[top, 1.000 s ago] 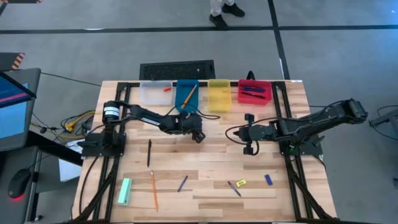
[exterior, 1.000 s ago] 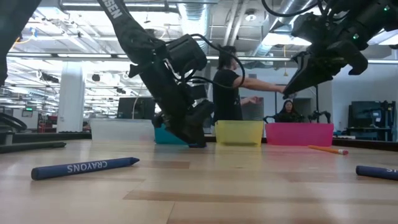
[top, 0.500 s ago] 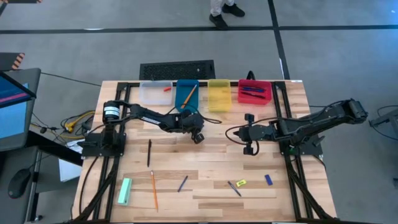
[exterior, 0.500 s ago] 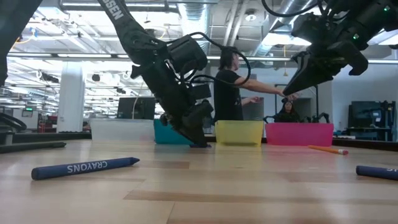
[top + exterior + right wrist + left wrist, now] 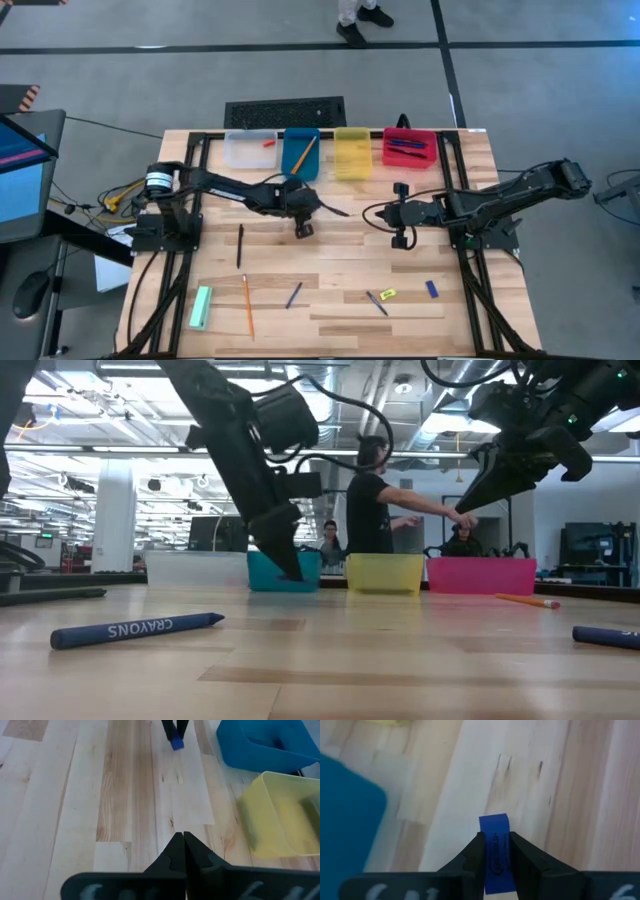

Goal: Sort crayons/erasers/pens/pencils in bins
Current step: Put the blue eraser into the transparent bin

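Observation:
My left gripper (image 5: 303, 228) hangs over the table's middle, just in front of the blue bin (image 5: 301, 152), shut on a small blue eraser (image 5: 495, 851). The eraser also shows as a blue speck (image 5: 176, 743) in the right wrist view. My right gripper (image 5: 397, 240) waits shut above the table, right of centre, holding nothing. The clear bin (image 5: 250, 148), blue bin, yellow bin (image 5: 352, 152) and red bin (image 5: 409, 147) stand in a row along the far edge. A pencil (image 5: 304, 153) lies in the blue bin and pens (image 5: 407, 145) in the red one. My left gripper pinches the blue eraser by its two narrow sides (image 5: 483, 851) between the two fingers. The eraser's free end (image 5: 494, 821) sticks out past the fingertips. The fingers slant down from the table's left side, and the eraser hangs clear of the wood.
On the near half lie a black pen (image 5: 240, 245), an orange pencil (image 5: 247, 305), a green block (image 5: 201, 307), a blue crayon (image 5: 294, 295), another dark stick (image 5: 377, 303), a yellow eraser (image 5: 388, 294) and a blue eraser (image 5: 432, 289). People stand in the room behind the bins.
My left gripper has risen off the table and drawn back a little toward the table's left and near side, rolling as it went. The blue eraser has come up with it and is now clear of the wood.

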Robot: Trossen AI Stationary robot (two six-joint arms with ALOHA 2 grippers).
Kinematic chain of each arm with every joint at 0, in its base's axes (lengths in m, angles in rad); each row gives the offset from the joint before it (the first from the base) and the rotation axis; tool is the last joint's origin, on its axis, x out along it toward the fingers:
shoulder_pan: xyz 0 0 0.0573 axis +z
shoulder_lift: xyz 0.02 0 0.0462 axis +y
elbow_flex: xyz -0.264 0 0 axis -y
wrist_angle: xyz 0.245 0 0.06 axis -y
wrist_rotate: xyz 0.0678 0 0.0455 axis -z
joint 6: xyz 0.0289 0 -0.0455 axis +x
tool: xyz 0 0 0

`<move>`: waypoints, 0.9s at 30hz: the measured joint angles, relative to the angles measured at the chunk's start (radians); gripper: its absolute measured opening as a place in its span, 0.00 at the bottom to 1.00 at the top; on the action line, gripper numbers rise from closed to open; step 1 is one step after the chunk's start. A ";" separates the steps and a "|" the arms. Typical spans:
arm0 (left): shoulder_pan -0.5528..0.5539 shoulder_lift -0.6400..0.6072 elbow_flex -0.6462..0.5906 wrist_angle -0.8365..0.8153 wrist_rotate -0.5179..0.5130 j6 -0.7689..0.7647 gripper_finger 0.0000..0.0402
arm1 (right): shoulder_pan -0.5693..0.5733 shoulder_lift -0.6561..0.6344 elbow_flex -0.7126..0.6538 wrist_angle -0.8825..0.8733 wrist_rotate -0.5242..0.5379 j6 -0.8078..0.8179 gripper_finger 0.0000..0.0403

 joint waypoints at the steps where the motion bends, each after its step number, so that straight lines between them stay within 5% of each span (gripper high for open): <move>1: -0.001 -0.010 0.000 -0.015 -0.006 0.005 0.14 | 0.000 0.000 0.000 0.000 0.000 0.000 0.01; 16: 0.072 -0.263 0.003 -0.368 -0.257 -0.009 0.14 | 0.000 0.000 0.000 0.000 -0.001 0.000 0.01; 24: 0.306 -0.375 0.004 -0.417 -0.302 0.050 0.14 | 0.000 0.000 0.000 0.003 -0.001 0.000 0.01; 27: 0.422 -0.361 0.004 -0.418 -0.233 0.102 0.14 | 0.001 0.000 0.000 0.003 -0.002 0.006 0.01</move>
